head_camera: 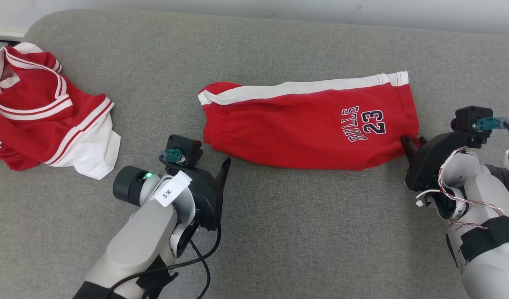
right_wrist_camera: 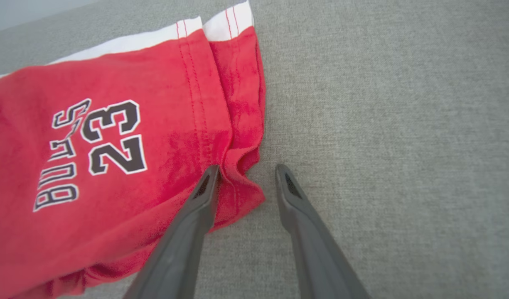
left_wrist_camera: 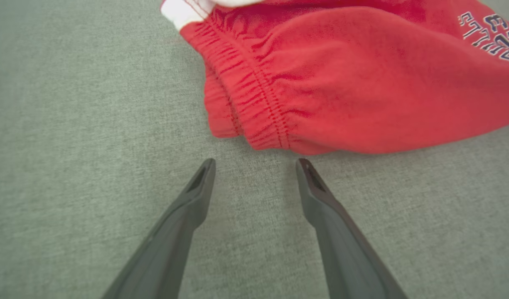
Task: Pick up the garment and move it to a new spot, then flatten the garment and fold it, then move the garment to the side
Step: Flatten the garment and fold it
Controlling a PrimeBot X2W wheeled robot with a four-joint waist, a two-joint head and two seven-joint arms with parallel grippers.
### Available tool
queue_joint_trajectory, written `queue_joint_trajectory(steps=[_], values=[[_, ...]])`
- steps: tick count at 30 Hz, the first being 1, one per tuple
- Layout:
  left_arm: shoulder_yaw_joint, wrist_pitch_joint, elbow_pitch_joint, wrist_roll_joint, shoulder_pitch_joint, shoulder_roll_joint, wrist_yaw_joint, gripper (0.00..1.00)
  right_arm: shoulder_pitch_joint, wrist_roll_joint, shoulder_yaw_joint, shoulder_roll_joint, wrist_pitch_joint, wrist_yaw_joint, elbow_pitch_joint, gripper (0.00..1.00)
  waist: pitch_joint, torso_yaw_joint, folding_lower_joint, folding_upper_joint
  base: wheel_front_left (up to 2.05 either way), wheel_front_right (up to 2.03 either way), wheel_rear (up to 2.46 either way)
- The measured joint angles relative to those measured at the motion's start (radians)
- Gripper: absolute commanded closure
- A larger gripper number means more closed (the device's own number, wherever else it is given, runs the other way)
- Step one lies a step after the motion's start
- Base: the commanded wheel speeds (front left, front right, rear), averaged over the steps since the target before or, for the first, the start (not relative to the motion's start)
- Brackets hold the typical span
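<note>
The garment, red shorts (head_camera: 304, 124) with a white side stripe and "BULLS 23" print, lies folded lengthwise on the grey padded surface. Its elastic waistband (left_wrist_camera: 246, 99) points left and its leg hem (right_wrist_camera: 237, 104) points right. My left gripper (head_camera: 225, 166) stands open just short of the waistband's near corner, its fingers (left_wrist_camera: 196, 199) apart from the cloth and resting low over the surface. My right gripper (head_camera: 412, 141) sits at the hem's near corner. Its jaws are still apart, with the corner of red fabric (right_wrist_camera: 242, 191) lying between them against the left finger (right_wrist_camera: 204, 191).
A second garment, a red and white jersey (head_camera: 42, 112), lies crumpled at the far left. The grey surface (head_camera: 300, 232) stretches bare in front of the shorts and to their right. Its back edge (head_camera: 254, 18) meets a pale wall.
</note>
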Motion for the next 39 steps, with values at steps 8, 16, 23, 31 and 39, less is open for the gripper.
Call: queue_joint_trajectory(steps=[8, 16, 23, 31, 39], values=[[-0.009, -0.012, 0.024, -0.001, -0.002, 0.0, -0.034, 0.0, -0.006, 0.0, 0.016, 0.001, 0.007, 0.008, 0.015, 1.0, -0.006, -0.005, 0.0, 0.0, 0.0, 0.0, 0.0], [-0.009, -0.022, 0.051, 0.005, -0.045, 0.011, -0.031, 0.0, -0.011, 0.0, 0.024, 0.009, 0.015, 0.013, 0.021, 1.0, -0.008, -0.027, -0.0001, 0.0, 0.0, 0.0, 0.0], [-0.036, -0.036, 0.061, 0.013, -0.058, 0.009, -0.063, 0.38, -0.011, 0.0, 0.024, 0.008, 0.014, 0.016, 0.023, 1.0, -0.007, -0.031, -0.0001, 0.0, 0.0, 0.0, 0.0], [-0.059, -0.054, 0.079, 0.036, -0.06, 0.01, -0.087, 1.0, -0.012, 0.0, 0.023, 0.007, 0.014, 0.016, 0.033, 1.0, -0.014, -0.034, -0.0001, 0.0, 0.0, 0.0, 0.0], [-0.068, -0.069, 0.098, 0.037, -0.059, 0.014, -0.096, 1.0, -0.009, 0.0, 0.023, 0.004, 0.013, 0.016, 0.049, 1.0, -0.026, -0.031, -0.0001, 0.0, 0.0, 0.0, 0.0]])
